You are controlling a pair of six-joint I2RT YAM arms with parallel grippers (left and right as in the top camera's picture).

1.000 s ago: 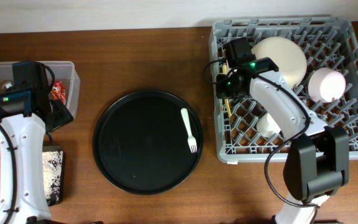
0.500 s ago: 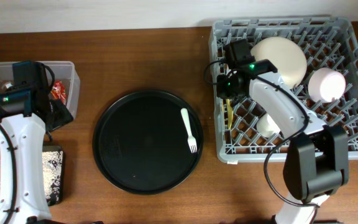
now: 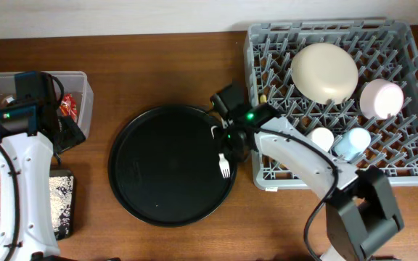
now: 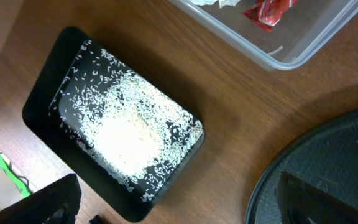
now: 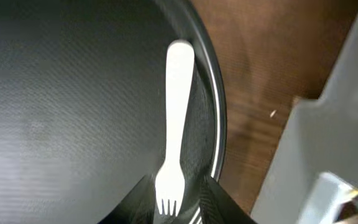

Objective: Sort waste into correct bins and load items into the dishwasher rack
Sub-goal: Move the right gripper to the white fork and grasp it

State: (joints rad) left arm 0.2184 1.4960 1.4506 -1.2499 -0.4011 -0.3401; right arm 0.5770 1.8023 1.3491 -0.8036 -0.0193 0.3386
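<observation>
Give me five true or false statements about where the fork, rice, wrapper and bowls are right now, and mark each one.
1. The fork lies on the round black tray. True.
2. The rice grains are in the clear tub. False: they are in the flat black container.
3. The red wrapper is in the clear tub. True.
4. The pink bowl sits on the round black tray. False: it is in the grey rack, beside the cream bowl.
5. The right gripper is holding a cup. False: it is open, with its fingers on either side of the fork's tines.
</observation>
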